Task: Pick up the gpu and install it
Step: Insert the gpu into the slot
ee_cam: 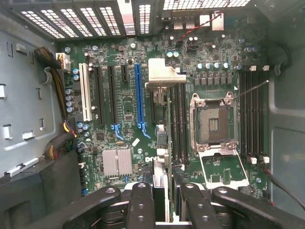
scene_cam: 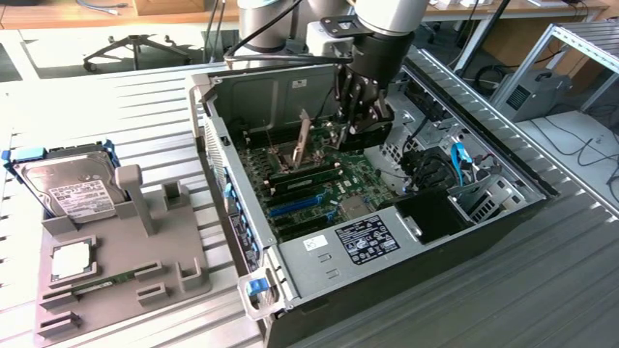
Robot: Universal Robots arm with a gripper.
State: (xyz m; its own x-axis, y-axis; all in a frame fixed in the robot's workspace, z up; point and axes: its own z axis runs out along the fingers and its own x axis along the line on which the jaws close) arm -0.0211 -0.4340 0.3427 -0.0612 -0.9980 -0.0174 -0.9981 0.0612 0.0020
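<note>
Claw (ee_cam: pixel 167 190) clamped on gpu (ee_cam: pixel 164 76), card edge-on between its fingers (ee_cam: pixel 142 205), above motherboard (ee_cam: pixel 125 107)

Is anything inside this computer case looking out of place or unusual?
Yes: the CPU socket is empty and its metal cover plate lies flipped open beside it. Nothing else stands out.

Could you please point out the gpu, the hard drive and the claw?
gpu (ee_cam: pixel 164 74): wrist view, silver end bracket.
hard drive (scene_cam: pixel 77 193): exterior view, white label.
claw (ee_cam: pixel 167 187): wrist view, midway between its fingertips.
</note>
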